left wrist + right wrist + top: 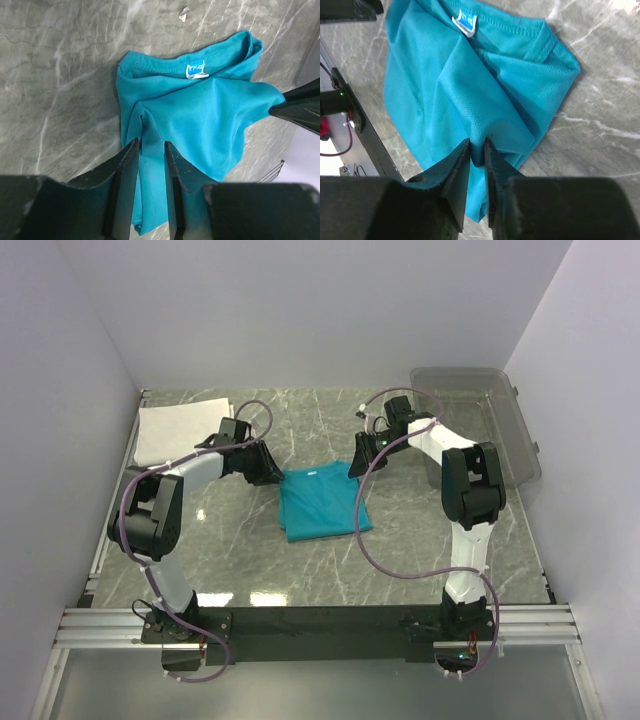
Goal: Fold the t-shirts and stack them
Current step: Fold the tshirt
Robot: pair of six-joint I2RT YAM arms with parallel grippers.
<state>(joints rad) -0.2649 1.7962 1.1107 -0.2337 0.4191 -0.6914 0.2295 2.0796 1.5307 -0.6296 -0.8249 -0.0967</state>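
The teal t-shirt [318, 502] lies partly folded and bunched in the middle of the table, its white neck label [196, 70] facing up. My left gripper [272, 472] is at its upper left corner, jaws part open around a fold of teal fabric [150, 144]. My right gripper [358, 465] is at the upper right corner, jaws closing on another fold of the shirt [477, 142]. The shirt also shows in the right wrist view [470, 90]. The white folded piece [180, 430] lies flat at the far left of the table.
A clear plastic bin [480, 420] stands at the back right. A small white scrap [362, 410] lies on the marble table beyond the shirt. Walls close in the table on the left, back and right. The right gripper's black finger [300, 105] shows in the left wrist view.
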